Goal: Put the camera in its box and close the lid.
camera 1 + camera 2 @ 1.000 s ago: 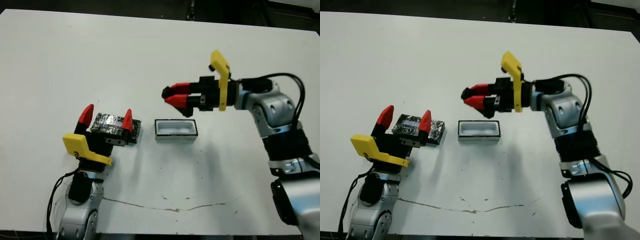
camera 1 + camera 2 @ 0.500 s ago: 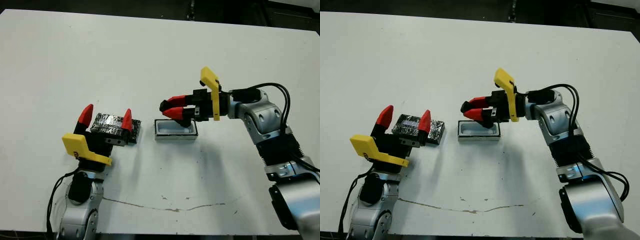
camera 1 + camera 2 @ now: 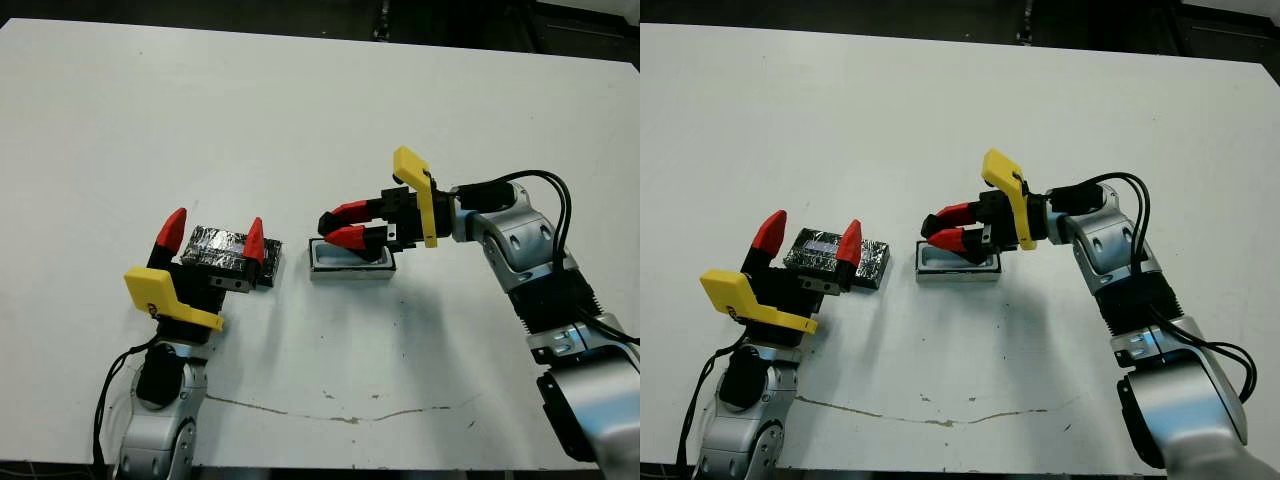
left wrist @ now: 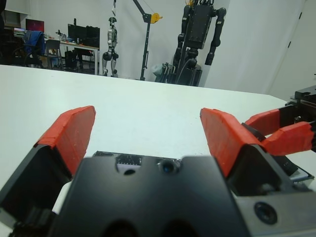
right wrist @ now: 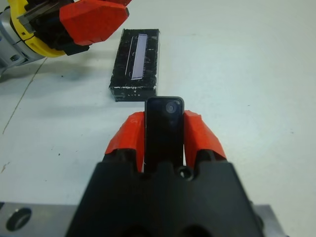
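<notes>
Right gripper (image 3: 339, 226) clamps the camera (image 5: 164, 129) directly over the box (image 3: 351, 262).
Its two red fingers (image 5: 198, 136) press on the camera's long sides, the rounded end poking out past the tips; the box sits on the white bench (image 3: 300, 120) just beneath them, its white lining partly covered by the gripper. Left gripper (image 3: 213, 236) is spread wide and holds nothing, with the lid (image 3: 222, 251) lying flat on the bench between and just beyond its fingertips, beside the box but apart from it.
</notes>
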